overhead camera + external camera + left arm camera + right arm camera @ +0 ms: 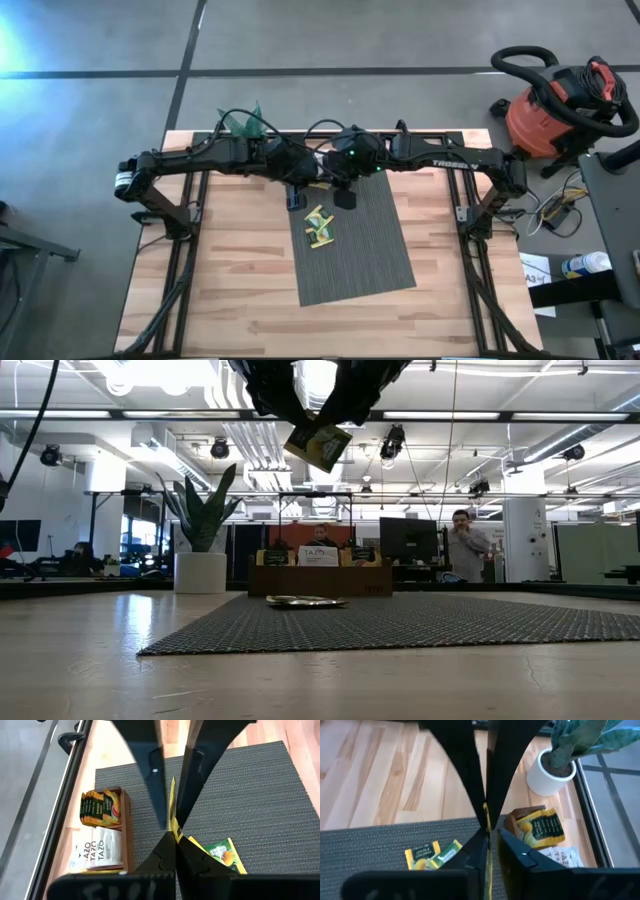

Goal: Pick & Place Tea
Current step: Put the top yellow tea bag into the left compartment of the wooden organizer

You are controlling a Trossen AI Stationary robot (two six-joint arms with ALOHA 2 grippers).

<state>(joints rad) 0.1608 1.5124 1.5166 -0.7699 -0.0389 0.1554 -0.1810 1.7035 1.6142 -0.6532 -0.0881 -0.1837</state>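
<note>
Both grippers hang above the far edge of the mat (355, 245), the left gripper (170, 831) and the right gripper (487, 831) each closed tightly on one same yellow tea bag (318, 444).

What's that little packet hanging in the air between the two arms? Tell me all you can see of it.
It is a small, flat, square tea sachet, yellow and green, thin as paper. It hangs tilted, high above the grey mat, touching nothing below. The left gripper is shut on it from one side and the right gripper from the other.
</note>
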